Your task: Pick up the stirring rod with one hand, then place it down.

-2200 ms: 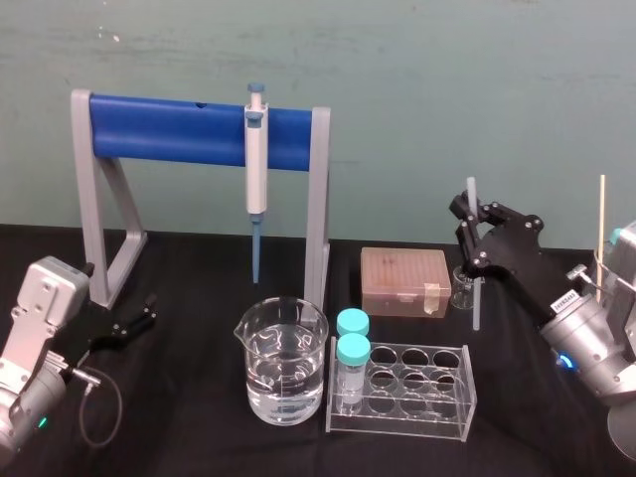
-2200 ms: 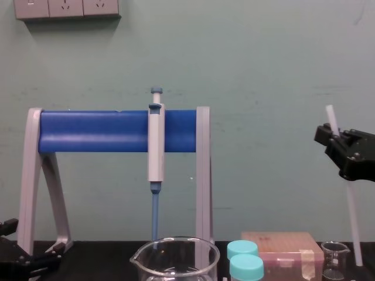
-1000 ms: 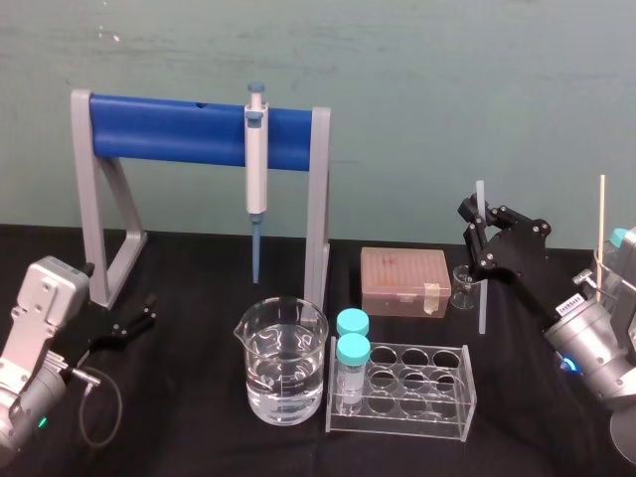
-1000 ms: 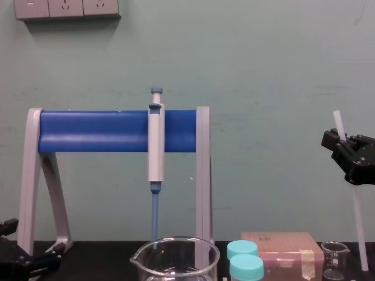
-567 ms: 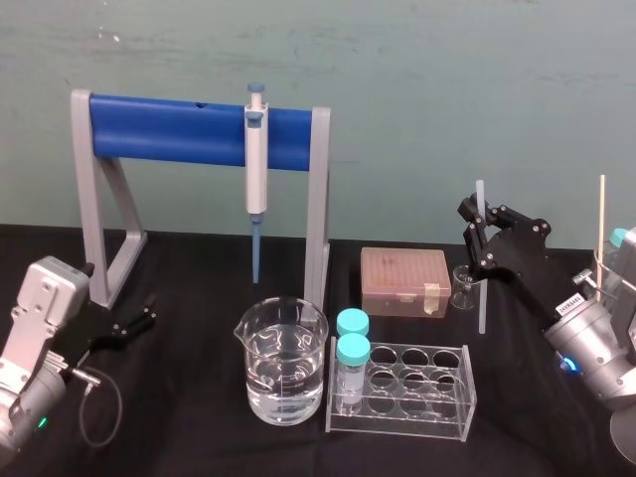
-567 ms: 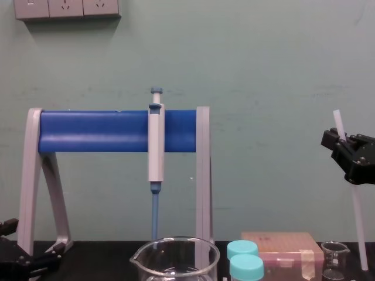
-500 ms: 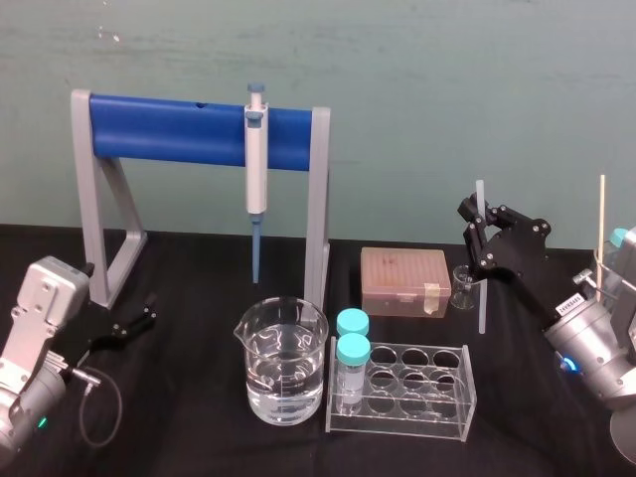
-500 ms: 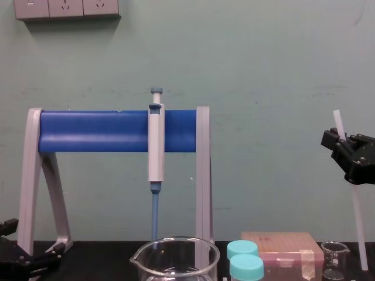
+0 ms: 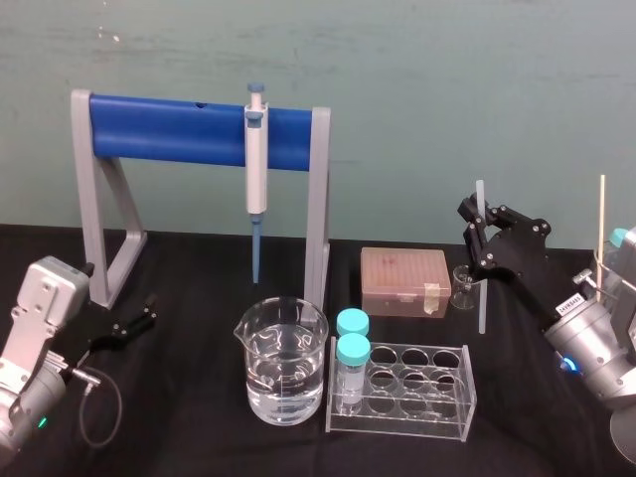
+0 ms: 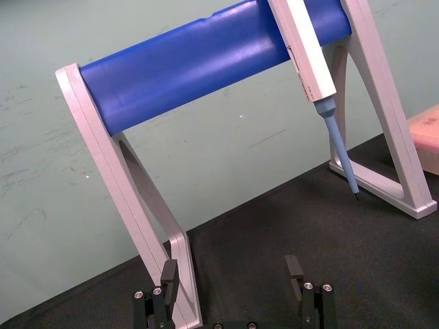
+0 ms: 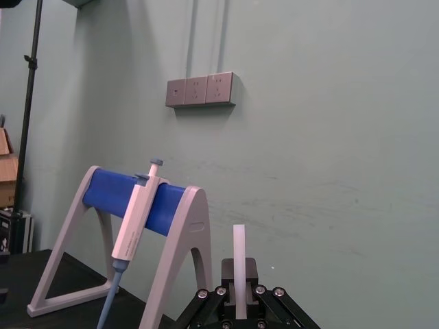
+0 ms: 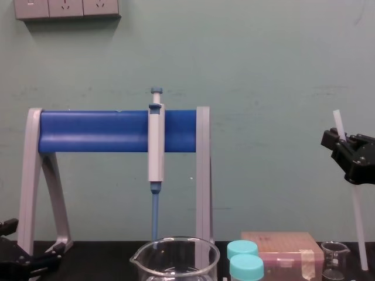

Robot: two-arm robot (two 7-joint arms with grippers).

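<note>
Translucent stirring rod (image 9: pixel 481 298) — near-upright, axis vertical | right end effector (image 9: pixel 476 225) clamped on it | left end effector (image 9: pixel 149 310) parked — spread

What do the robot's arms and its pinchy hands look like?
Both arms are silver-grey, ending in black grippers with two jointed fingers and little screws. The left gripper sits on a boxy grey wrist with a looping black cable and a green light. The right gripper has a round wrist with a white label and a blue light.

Smooth translucent stirring rod (image 9: pixel 481 310) (glass or plastic, unclear), glossy glass beaker (image 9: pixel 283 366), matt black tablecloth (image 9: pixel 189 298)
</note>
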